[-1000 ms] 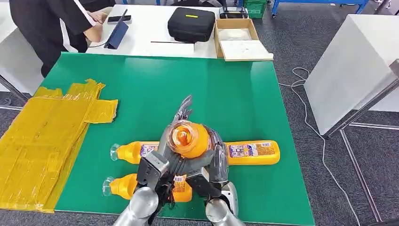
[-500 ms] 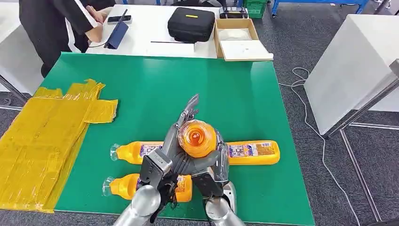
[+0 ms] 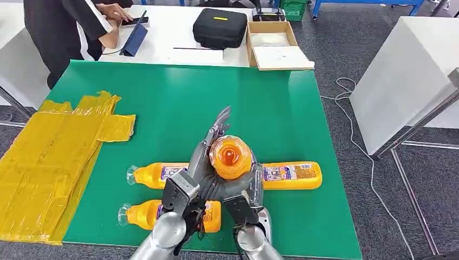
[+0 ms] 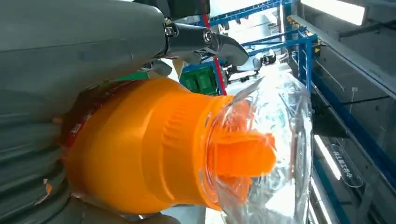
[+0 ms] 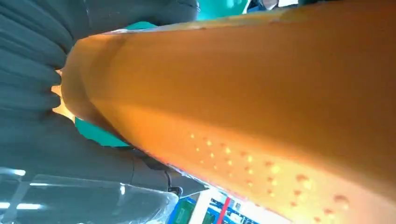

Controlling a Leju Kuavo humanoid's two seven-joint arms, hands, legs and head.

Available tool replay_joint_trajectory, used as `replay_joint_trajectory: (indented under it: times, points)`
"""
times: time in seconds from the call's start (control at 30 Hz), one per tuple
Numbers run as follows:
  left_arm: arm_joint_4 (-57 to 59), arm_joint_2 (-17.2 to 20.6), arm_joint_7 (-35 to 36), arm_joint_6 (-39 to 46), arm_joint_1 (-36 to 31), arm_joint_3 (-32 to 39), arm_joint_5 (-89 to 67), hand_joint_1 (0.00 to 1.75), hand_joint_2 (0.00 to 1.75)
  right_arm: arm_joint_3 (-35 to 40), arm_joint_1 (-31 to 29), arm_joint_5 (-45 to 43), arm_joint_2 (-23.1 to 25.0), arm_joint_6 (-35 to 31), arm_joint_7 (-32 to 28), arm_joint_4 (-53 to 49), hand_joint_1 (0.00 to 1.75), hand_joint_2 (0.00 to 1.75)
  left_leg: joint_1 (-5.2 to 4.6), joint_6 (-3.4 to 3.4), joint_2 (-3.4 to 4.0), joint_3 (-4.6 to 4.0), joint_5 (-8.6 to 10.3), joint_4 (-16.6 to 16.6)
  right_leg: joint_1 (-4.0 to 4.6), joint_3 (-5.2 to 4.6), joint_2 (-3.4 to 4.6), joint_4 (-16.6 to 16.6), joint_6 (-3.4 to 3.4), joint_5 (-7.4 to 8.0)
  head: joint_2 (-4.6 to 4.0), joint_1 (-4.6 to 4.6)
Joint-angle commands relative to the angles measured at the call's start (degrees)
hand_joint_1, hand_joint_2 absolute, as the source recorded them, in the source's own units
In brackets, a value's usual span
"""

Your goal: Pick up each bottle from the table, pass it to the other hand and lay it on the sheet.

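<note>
Handover under way: orange bottle (image 3: 229,157) upright, cap toward the camera.
Left robot hand (image 3: 203,165) and right robot hand (image 3: 250,187) both clasp it; yellow sheet (image 3: 48,157) lies far left.

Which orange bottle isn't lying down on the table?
The bottle held up between the left hand and right hand, cap toward the camera. The other three bottles lie flat on the green table.
</note>
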Motion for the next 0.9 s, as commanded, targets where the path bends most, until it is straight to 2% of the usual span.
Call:
replay_joint_trajectory:
  times: [0.03,0.27,0.53,0.6,0.9]
  points:
    - [4.05,-0.27,-0.17,1.50,-0.31,-1.15,-0.99,0.00,1.75,-0.05,-1.79,-0.89,-1.59,0.53,0.02,-2.54,1.75,1.75,-0.01,-0.15,-0.06,0.13,-0.02,-0.02,-0.02,0.15,-0.08,-0.02,-0.01,-0.03,0.00,-0.02]
    - [3.18,-0.07,-0.41,4.89,0.34,-0.46,-3.01,0.00,1.75,0.51,-0.07,-1.97,-2.59,-1.05,0.02,-6.94,1.75,1.75,0.01,-0.11,-0.04,0.08,-0.01,-0.02,0.00,0.10,-0.06,-0.03,-0.01,-0.01,0.00,0.00]
    - [1.31,0.73,-0.83,7.78,1.23,1.29,-3.92,0.00,1.75,3.80,2.44,-1.91,-5.12,-6.04,0.02,-14.62,1.75,1.75,-0.01,-0.19,0.04,0.21,-0.08,-0.04,-0.02,0.21,0.01,-0.03,-0.02,-0.05,0.00,-0.02]
    - [1.51,0.78,-0.86,8.09,1.42,1.74,-3.71,0.00,1.75,4.25,2.67,-0.42,-5.32,-7.65,0.02,-15.09,1.75,1.75,0.00,-0.17,0.06,0.18,-0.07,-0.03,-0.01,0.18,0.05,-0.03,-0.02,-0.03,0.00,-0.02]
    - [3.87,0.54,-1.34,8.45,1.23,2.45,-2.93,0.00,1.75,4.48,2.59,-0.99,-5.36,-7.59,0.02,-14.32,1.75,1.75,0.01,-0.17,0.03,0.23,-0.03,-0.10,0.00,0.24,0.02,-0.11,-0.03,0.00,0.00,-0.04]
